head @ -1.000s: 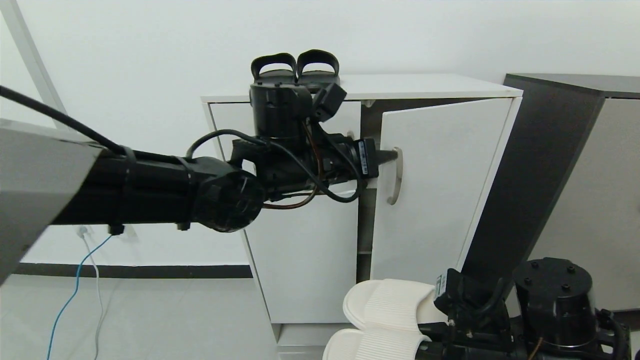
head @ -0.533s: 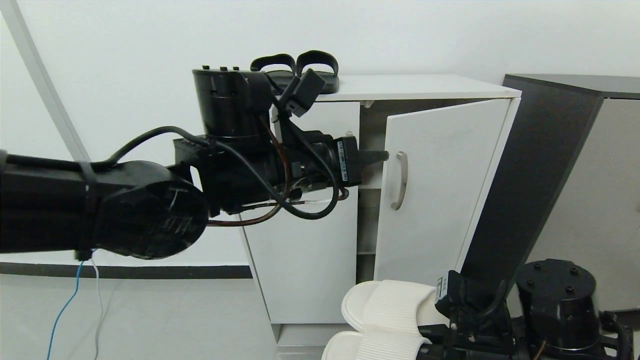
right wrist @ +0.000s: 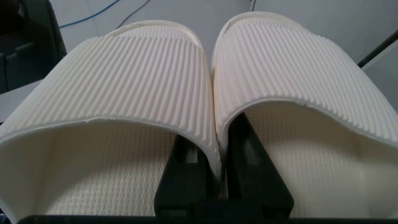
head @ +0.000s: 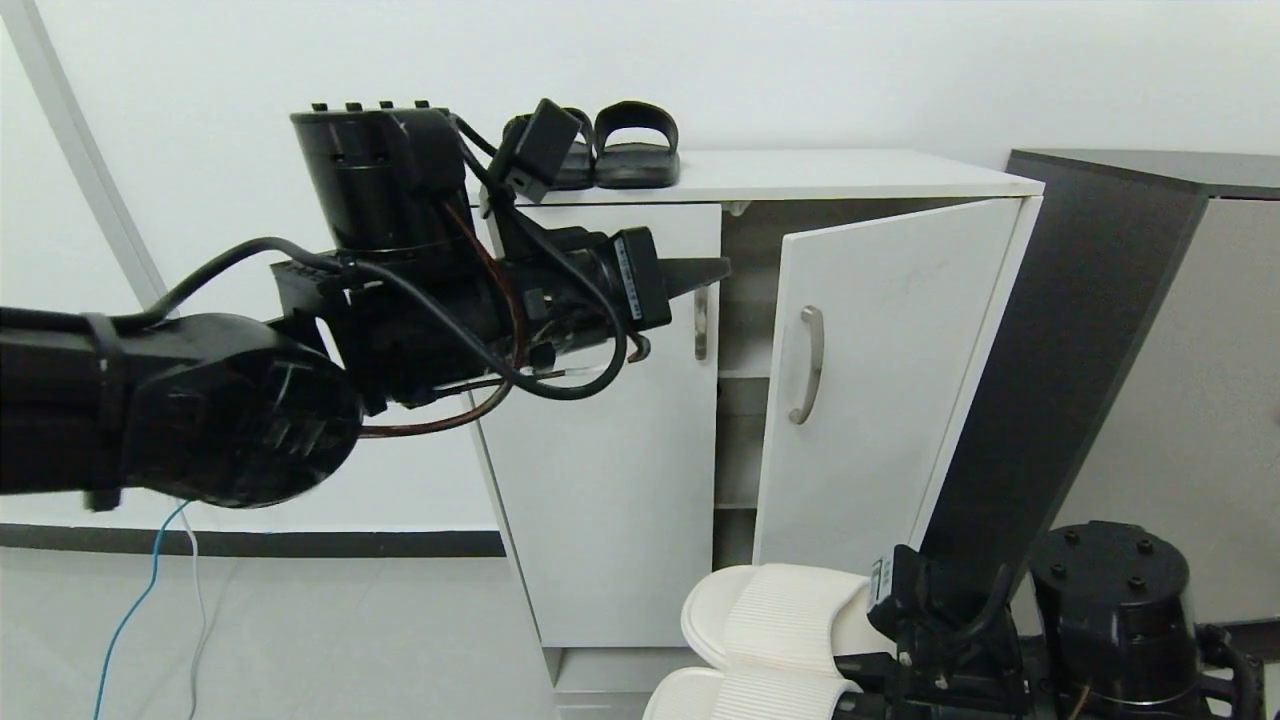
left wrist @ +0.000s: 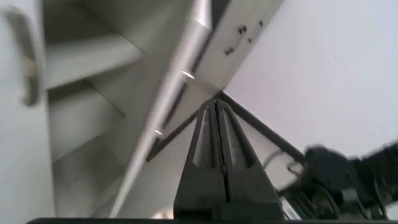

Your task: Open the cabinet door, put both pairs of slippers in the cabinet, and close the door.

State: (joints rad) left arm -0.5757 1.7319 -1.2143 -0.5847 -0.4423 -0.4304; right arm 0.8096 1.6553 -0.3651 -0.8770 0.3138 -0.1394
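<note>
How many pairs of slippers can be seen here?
2. A black pair sits on top of the cabinet; a white pair is clamped in the right arm's jaws, low in front of its open door.

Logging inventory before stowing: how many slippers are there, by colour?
Black slippers: 2, on top of the cabinet
White slippers: 2, held in the right gripper
Total: 4
</note>
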